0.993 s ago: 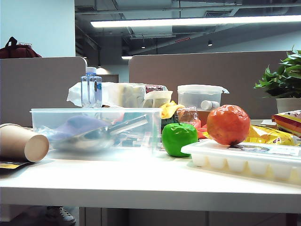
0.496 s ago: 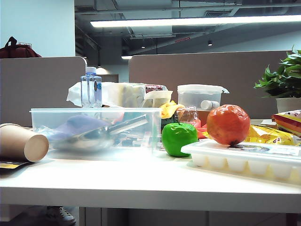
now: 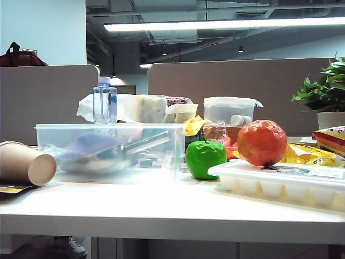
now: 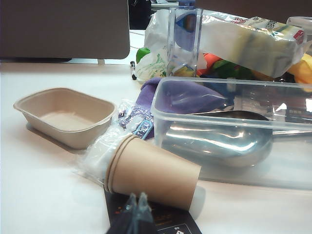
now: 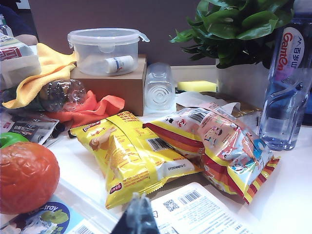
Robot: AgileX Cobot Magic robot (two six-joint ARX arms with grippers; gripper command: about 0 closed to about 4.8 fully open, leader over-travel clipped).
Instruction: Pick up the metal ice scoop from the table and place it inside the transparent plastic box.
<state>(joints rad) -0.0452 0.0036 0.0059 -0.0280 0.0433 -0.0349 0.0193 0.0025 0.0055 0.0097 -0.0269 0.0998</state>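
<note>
Nothing on the counter has shifted lately: the metal ice scoop [image 4: 219, 141] already lies inside the transparent plastic box [image 3: 108, 129]. Left gripper [image 4: 137, 201] and right gripper [image 5: 139, 199] hang low, fingers closed, empty. Looks finished.

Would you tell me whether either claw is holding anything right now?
Nothing: the left claw and right claw are shut and empty; the scoop lies in the box.

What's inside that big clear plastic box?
The shiny metal ice scoop lies inside the transparent plastic box, bowl toward the tipped brown paper cup. Its handle end runs out of the left wrist view. Purple cloth shows behind.
</note>
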